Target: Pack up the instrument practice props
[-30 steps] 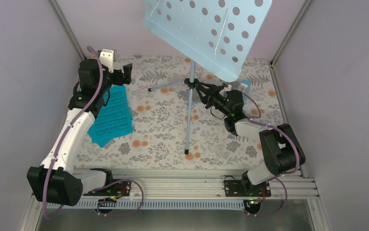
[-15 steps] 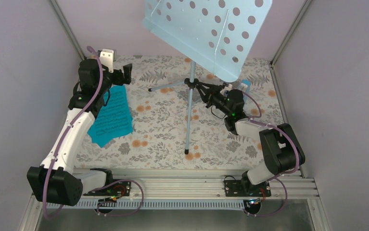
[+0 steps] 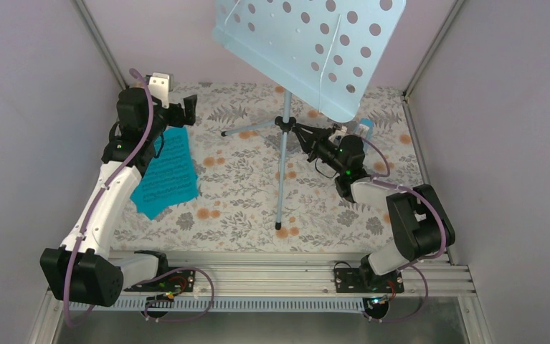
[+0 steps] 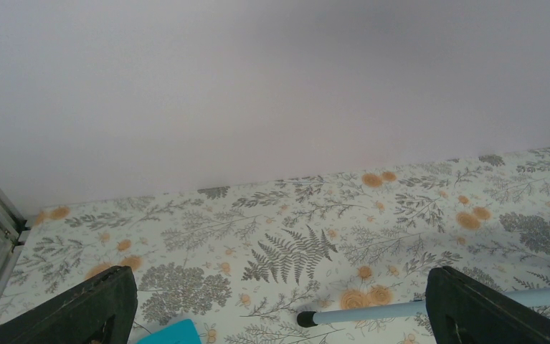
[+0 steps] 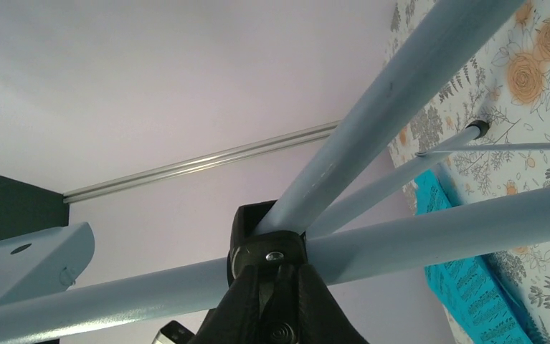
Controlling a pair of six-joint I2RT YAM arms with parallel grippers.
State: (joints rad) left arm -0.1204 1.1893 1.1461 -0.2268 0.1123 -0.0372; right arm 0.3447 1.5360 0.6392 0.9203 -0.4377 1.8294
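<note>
The pale blue music stand (image 3: pixel 307 43) stands at the back of the table, its perforated desk tilted over the pole. Two thin tripod legs (image 3: pixel 280 179) show on the cloth. My right gripper (image 3: pixel 297 129) reaches in from the right and is shut on the black hub (image 5: pixel 268 247) where the legs meet the pole. The turquoise sheet-music pages (image 3: pixel 168 172) lie flat at the left, under my left arm. My left gripper (image 3: pixel 189 110) hovers open above their far end, nothing between its fingers (image 4: pixel 92 308). One leg tip (image 4: pixel 304 319) lies just ahead of it.
A small blue thing (image 3: pixel 365 126) peeks out behind the right wrist. Lilac walls close in the floral-cloth table (image 3: pixel 236 193) on three sides, with metal posts in the corners. The aluminium rail (image 3: pixel 272 276) holding both arm bases runs along the near edge.
The right gripper's jaws have closed onto the stand's hub. The left arm, the stand and the pages have not moved.
</note>
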